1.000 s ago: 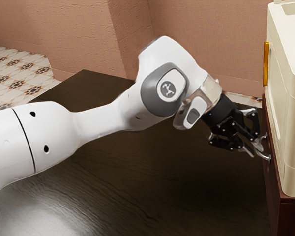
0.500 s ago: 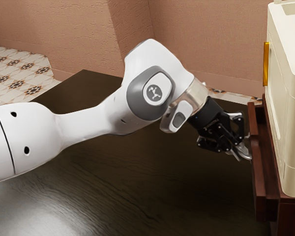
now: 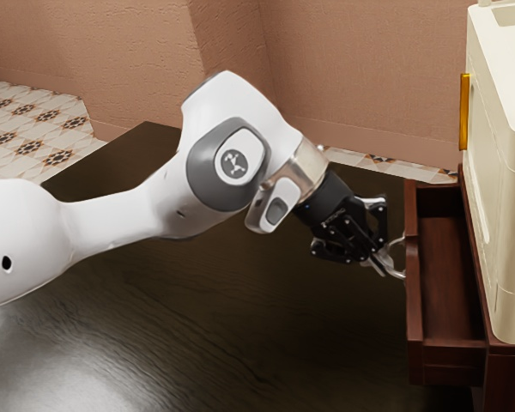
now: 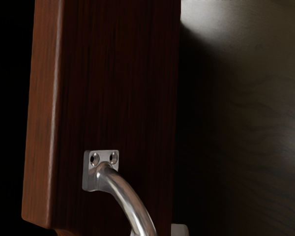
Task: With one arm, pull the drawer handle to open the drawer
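Arm [image 3: 142, 215] bent, wrist [image 3: 305, 172] slanting down — end effector [image 3: 383, 264] tilted, fingertips [image 3: 378, 265] close together.

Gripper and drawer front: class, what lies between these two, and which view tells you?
The curved metal handle lies between the gripper and the drawer front; the exterior view shows it.

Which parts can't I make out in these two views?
- Handle's other end: wrist view, cut off by lower edge.
- Pincer's hold on it: exterior view, too small.
- Arm's base: exterior view, cut off by left edge.
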Tool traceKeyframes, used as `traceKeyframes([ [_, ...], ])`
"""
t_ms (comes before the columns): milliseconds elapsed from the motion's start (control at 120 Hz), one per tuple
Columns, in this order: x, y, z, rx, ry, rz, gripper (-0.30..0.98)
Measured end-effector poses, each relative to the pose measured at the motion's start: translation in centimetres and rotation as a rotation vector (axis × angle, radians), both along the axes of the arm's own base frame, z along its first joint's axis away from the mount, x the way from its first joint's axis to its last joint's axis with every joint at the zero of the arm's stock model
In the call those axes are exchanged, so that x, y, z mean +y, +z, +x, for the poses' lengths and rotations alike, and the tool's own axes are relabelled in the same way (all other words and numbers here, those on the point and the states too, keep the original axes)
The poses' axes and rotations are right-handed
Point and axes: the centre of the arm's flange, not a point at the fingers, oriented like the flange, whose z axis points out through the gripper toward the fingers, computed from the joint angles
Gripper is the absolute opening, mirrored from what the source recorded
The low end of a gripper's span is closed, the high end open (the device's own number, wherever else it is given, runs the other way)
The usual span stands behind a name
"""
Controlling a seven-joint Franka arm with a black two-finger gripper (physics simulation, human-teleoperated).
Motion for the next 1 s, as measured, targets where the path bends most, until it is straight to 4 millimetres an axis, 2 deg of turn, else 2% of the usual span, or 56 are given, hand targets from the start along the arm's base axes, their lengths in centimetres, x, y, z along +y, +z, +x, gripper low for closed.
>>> traceKeyframes([
  [408,3.5,0.0,-2.1,0.01,0.031,0.031,-0.08],
  [1000,9.9,0.7,-6.0,0.03,0.125,0.036,-0.02],
])
